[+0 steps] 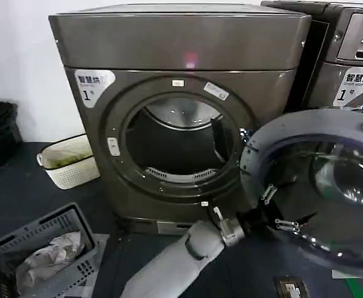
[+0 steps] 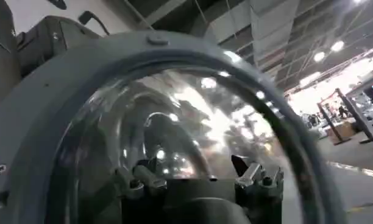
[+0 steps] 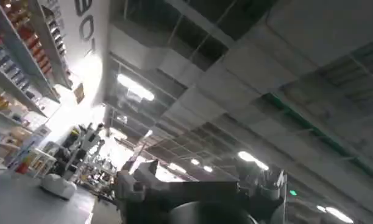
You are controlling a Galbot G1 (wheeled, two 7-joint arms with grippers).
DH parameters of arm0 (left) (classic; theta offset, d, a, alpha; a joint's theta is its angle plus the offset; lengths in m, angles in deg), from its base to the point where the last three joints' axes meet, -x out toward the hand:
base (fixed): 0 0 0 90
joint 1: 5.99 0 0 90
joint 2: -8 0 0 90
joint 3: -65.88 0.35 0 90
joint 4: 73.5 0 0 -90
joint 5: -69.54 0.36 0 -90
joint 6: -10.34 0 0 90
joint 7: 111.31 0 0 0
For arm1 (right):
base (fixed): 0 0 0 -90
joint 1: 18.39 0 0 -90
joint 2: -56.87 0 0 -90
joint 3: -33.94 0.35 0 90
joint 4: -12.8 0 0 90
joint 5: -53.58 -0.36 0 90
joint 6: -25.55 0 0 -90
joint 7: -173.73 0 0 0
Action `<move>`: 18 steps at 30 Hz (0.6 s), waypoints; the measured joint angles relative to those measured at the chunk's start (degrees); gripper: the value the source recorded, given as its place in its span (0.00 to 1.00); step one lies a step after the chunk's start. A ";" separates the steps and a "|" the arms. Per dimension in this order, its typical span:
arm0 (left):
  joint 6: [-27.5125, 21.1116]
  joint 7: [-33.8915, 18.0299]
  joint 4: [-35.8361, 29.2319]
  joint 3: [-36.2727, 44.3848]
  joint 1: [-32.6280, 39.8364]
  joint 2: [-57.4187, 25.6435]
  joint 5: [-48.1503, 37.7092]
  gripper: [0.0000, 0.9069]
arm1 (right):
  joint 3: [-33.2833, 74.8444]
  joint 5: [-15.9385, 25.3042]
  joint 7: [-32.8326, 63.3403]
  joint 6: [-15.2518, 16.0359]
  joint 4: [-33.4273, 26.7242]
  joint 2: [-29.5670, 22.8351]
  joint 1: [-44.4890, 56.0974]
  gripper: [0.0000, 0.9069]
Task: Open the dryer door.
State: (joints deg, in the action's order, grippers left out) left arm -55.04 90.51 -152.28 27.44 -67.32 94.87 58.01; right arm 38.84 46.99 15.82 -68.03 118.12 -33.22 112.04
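The bronze-grey dryer (image 1: 181, 43) faces me with its round drum opening (image 1: 181, 143) uncovered. The dryer door (image 1: 306, 124) stands swung out to the right, its grey inner face and bulging dark glass turned toward me. My left arm reaches up from the bottom centre, and the left gripper (image 1: 278, 210) is open right at the lower left of the door's inner face. In the left wrist view the door glass (image 2: 192, 122) bulges close ahead of the open left gripper (image 2: 195, 176). The right gripper (image 3: 202, 179) is open, holds nothing and points up at a ceiling.
A white basket (image 1: 69, 160) stands on the floor left of the dryer. A grey crate (image 1: 7, 239) with cloth in it lies at the lower left. A neighbouring grey machine (image 1: 349, 56) stands behind the open door at the right.
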 joint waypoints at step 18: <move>-1.05 0.14 1.01 0.71 0.70 0.47 -1.14 1.00 | 1.03 1.52 1.83 -0.53 -2.69 0.53 -0.28 1.00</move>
State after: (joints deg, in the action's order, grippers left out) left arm -56.09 90.65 -151.26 28.15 -66.62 95.34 56.87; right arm 39.87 48.51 17.65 -68.56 115.43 -32.70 111.76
